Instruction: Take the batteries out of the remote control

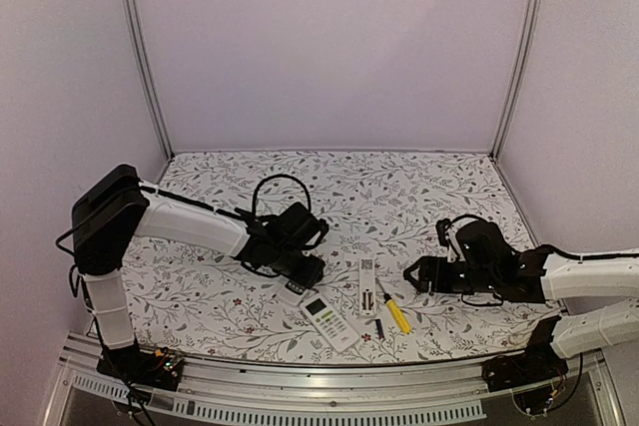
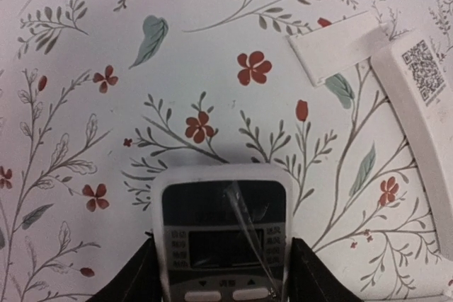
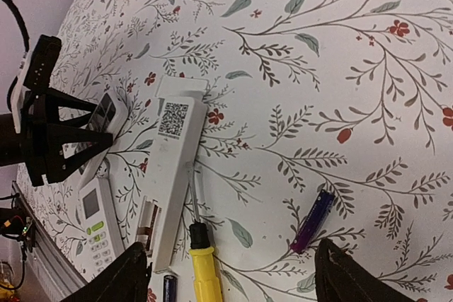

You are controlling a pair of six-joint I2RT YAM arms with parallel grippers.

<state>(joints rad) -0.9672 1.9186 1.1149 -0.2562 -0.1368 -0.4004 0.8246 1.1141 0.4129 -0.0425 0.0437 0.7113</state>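
Left gripper (image 2: 221,259) closed about a small dark-screened remote (image 2: 223,210), which is face up. Both fingers (image 2: 134,281) look pressed to its long edges. Whether the remote rests on the flowered cloth (image 2: 85,47) or is raised just off it cannot be told.

Right gripper (image 3: 232,259) is spread wide and low over the cloth, with nothing between its jaws.

Batteries: a purple battery (image 3: 312,221) lies loose on the cloth just beside one finger of the right gripper. A dark blue battery (image 3: 168,288) lies at the near end of the long face-down remote (image 3: 173,167), next to the yellow-handled screwdriver (image 3: 204,270).

The face-down remote shows its QR label and an uncovered compartment at its near end. A small white cover (image 3: 182,88) lies at its far end. Whether any cell remains in that compartment is too small to tell.

A pale-screened remote (image 3: 95,221) lies face up beside it.

Progress, as a judgement: the task is partly done, with one remote opened and two batteries out. The dark-screened remote shows only its front, so it probably has yet to be turned over, opened and emptied. The same likely holds for the pale-screened one.
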